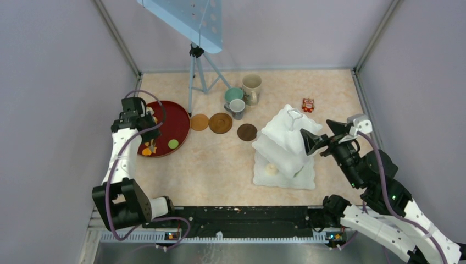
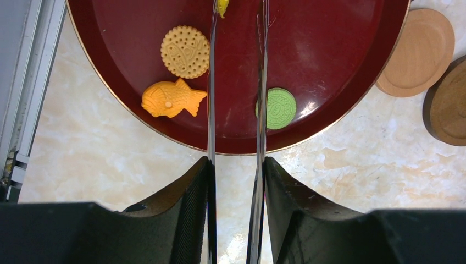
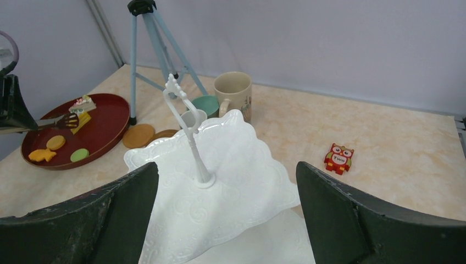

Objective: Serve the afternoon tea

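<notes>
Now, my left hand [image 2: 236, 162]: clamped on the tongs [image 2: 261, 66], one finger pressed against each blade; the blades themselves stand apart.
Tongs' long axis: straight out from my hand, over the near rim of the red tray [image 2: 329, 49] and on toward its far side. The tips reach a yellow piece [image 2: 221, 6] there; I cannot tell whether it is gripped.
Green cookie [image 2: 277, 108]: on the tray by its near rim, just right of the right blade, not between the two.
Fish cake [image 2: 170, 99] and round biscuit [image 2: 185, 51]: on the tray, just left of the left blade.
My right hand [image 3: 225, 170]: fingers wide apart, holding nothing, hovering above the top tier of the white stand [image 1: 286, 143].
White stand: well to the right of the tray, past the coasters [image 1: 220, 122].
Nearer arm: left for the tray's sweets, right for the stand.
Next move, as I judge it: close the blades along that axis, then swing right from the tray.
</notes>
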Action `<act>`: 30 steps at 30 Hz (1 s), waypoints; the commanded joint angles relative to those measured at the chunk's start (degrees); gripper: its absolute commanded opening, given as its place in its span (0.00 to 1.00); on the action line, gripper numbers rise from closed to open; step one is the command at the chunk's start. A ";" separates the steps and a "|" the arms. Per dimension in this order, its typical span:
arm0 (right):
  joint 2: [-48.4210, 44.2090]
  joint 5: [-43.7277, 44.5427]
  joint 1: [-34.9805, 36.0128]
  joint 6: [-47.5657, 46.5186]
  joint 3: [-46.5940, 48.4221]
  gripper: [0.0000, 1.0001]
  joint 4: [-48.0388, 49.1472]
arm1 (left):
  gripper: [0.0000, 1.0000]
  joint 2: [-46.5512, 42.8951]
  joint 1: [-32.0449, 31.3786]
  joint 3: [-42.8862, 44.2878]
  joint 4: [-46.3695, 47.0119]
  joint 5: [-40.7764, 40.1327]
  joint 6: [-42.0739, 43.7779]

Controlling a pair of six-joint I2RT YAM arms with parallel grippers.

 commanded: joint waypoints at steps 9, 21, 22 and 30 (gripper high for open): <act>1.67 0.68 0.78 0.27 -0.60 0.94 2.64 | 0.50 -0.29 -0.05 -1.98 4.07 -5.02 -2.53; 1.76 1.01 0.84 0.73 -0.42 0.94 2.55 | 0.53 5.66 0.03 -1.18 9.87 -4.27 -0.88; 1.73 1.11 0.80 0.77 -0.36 0.94 2.41 | 0.53 6.27 0.04 -0.95 10.21 -4.44 -0.74; 1.88 1.34 0.79 1.19 -0.34 0.94 2.36 | 0.53 9.16 0.04 0.56 12.41 -5.34 0.71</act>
